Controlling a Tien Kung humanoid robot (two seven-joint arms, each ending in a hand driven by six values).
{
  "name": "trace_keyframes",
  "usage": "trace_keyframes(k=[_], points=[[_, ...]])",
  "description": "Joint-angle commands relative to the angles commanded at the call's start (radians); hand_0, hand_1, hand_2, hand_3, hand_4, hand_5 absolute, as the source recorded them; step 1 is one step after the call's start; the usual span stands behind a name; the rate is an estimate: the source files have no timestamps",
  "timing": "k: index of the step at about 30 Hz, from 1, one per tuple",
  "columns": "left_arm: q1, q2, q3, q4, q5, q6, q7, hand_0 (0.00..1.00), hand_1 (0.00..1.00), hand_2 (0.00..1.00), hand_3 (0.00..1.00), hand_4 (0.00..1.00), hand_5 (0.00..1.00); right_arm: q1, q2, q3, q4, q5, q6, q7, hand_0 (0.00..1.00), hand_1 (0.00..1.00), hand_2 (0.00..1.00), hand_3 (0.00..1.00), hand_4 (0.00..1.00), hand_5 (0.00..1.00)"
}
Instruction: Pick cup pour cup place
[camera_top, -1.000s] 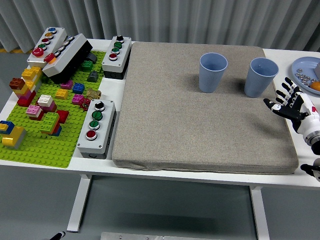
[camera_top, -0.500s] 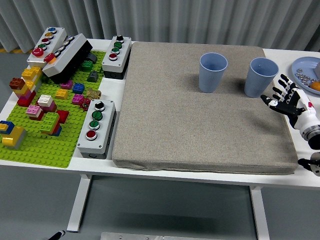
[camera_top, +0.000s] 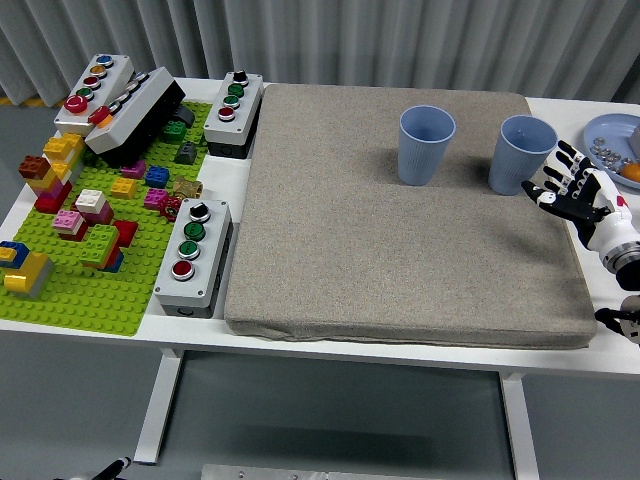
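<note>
Two light blue cups stand upright on the grey mat (camera_top: 400, 230): the left cup (camera_top: 426, 146) near the mat's middle back, the right cup (camera_top: 520, 155) toward its right edge. My right hand (camera_top: 566, 184) comes in from the right edge, its fingers spread open, and sits just to the right of the right cup, close beside its lower wall. Whether it touches the cup I cannot tell. It holds nothing. What is inside the cups does not show. My left arm is out of sight but for the tip of its hand at the bottom edge.
A blue plate (camera_top: 612, 145) with small items lies at the far right. Left of the mat stand button boxes (camera_top: 196, 255) (camera_top: 233, 112) (camera_top: 95, 92) and a green baseplate (camera_top: 90, 270) with several coloured bricks.
My right hand has barely moved and is still right next to the right cup. The cups have not moved.
</note>
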Motion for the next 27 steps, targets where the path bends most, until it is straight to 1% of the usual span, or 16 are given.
trace_keyframes(k=[6, 12, 14, 27], points=[[-0.002, 0.000, 0.003, 0.000, 0.001, -0.001, 0.000, 0.816, 0.833, 0.896, 0.790, 0.595, 0.998, 0.019, 0.005, -0.020, -0.034, 0.018, -0.004, 0.025, 0.937, 0.897, 0.972, 0.944, 0.808, 0.134], [-0.003, 0.000, 0.007, 0.000, -0.001, -0.001, -0.001, 0.817, 0.833, 0.895, 0.790, 0.595, 0.998, 0.032, 0.020, -0.034, -0.074, 0.043, -0.011, 0.046, 0.938, 0.896, 0.972, 0.932, 0.807, 0.132], [-0.004, 0.000, 0.009, 0.000, -0.002, -0.002, -0.001, 0.817, 0.834, 0.895, 0.791, 0.596, 0.998, 0.035, 0.022, -0.036, -0.081, 0.048, -0.011, 0.049, 0.938, 0.894, 0.967, 0.916, 0.806, 0.140], [-0.006, 0.001, 0.019, 0.000, -0.005, -0.002, -0.002, 0.818, 0.834, 0.895, 0.790, 0.596, 0.998, 0.057, 0.031, -0.051, -0.120, 0.058, -0.018, 0.072, 0.939, 0.891, 0.964, 0.914, 0.802, 0.143]])
